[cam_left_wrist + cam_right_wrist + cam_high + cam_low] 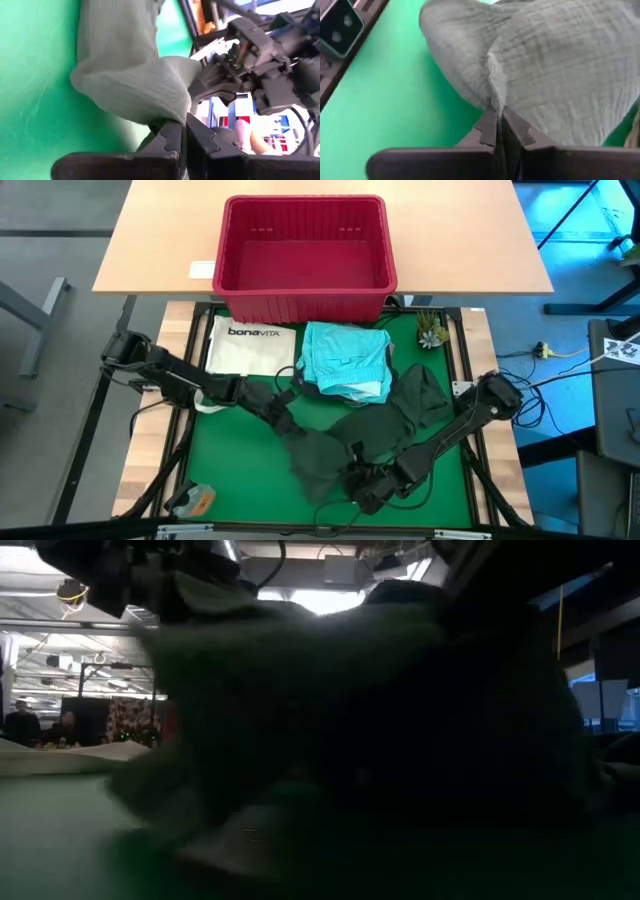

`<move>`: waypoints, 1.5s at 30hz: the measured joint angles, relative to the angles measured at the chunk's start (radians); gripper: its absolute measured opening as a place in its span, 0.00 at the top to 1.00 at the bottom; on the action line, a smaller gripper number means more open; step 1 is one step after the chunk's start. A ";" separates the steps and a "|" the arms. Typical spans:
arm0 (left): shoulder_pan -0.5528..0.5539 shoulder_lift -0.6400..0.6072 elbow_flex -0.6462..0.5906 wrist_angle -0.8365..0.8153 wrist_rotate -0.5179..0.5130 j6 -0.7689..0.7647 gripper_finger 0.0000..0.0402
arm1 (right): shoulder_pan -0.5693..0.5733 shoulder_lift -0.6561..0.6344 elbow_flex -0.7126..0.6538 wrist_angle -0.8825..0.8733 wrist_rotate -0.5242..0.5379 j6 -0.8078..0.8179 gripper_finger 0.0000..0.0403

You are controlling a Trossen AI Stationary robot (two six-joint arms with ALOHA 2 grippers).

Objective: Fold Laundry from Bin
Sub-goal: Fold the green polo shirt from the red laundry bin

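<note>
Bin: red basket (305, 260) at the far side of the counter (160, 250), seen from above with nothing inside; unloading apparently finished.
Turquoise garment: (345, 360) lying just in front of the basket in a rough flat bundle, judged partly or loosely folded.
Dark green garment: (375, 430) spread crumpled across the green mat (450, 500), near the turquoise one; not yet folded.
Left jaws: (283, 418) closed tight on an edge of the dark green cloth, toward the mat's middle.
Right jaws: (362, 490) pinched shut on another fold of the same cloth, at the mat's near edge.
Tote bag: white, (250, 345) flat beside the turquoise piece, untouched.
Other garments: khaki and grey pieces not visible from any view.
Progress: mid-task by appearance; green garment in hand, flattening and folding still ahead.
</note>
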 joint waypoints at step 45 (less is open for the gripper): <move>0.220 0.606 0.754 -0.096 0.058 0.415 1.00 | 0.238 -0.460 -0.533 -0.572 0.143 0.894 0.98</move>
